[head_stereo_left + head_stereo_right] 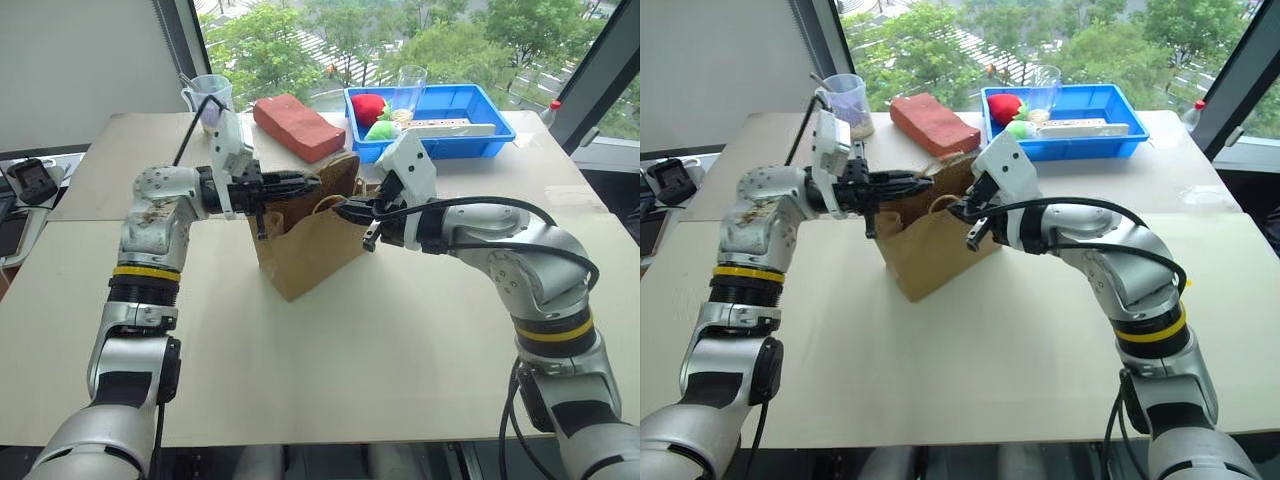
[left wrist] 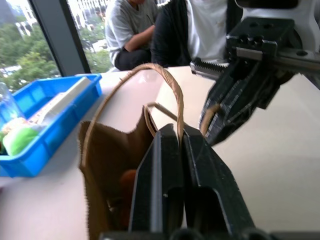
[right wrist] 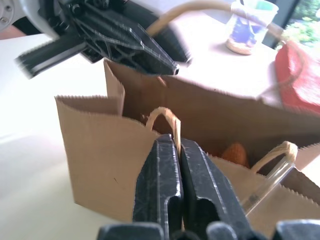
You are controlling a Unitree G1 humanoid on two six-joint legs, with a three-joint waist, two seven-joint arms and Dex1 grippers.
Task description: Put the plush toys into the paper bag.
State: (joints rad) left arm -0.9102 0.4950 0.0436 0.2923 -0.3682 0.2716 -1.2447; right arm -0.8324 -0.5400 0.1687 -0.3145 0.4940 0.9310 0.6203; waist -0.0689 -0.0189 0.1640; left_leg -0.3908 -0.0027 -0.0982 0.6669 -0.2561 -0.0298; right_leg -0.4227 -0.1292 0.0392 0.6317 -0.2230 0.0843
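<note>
At the far left of the desk (image 1: 330, 340) stands a clear plastic cup (image 1: 207, 97), and beside it to the right lies a reddish-brown brick-shaped block (image 1: 297, 125). In front of these, near the middle of the desk, the brown paper bag (image 1: 305, 250) stands upright with its mouth open. The left gripper (image 1: 305, 187) reaches level across the bag's top from the left side, and in the left wrist view its fingers (image 2: 165, 180) are pressed together on one thin cord loop handle (image 2: 172, 100) that arches up from between them. Deep inside the bag, that same view shows an orange-brown lump (image 2: 127, 182) low against the paper wall, and the right wrist view shows an orange patch (image 3: 235, 152) inside as well; whether this is one of the plush toys cannot be told for sure. The right gripper (image 1: 352, 212) comes in from the right side to the bag's near rim, and in the right wrist view its fingers (image 3: 162, 175) are clenched on the other cord handle (image 3: 162, 117), which loops up just above their tips. The two grippers are close to each other over the bag's mouth. Behind the bag to the right sits a blue tray (image 1: 490, 140) holding a red plush fruit (image 1: 368, 106), a green one (image 1: 381, 130), a clear glass (image 1: 409, 85) and a long white item. In the left wrist view, two seated people (image 2: 165, 30) show beyond the desk's far edge.
</note>
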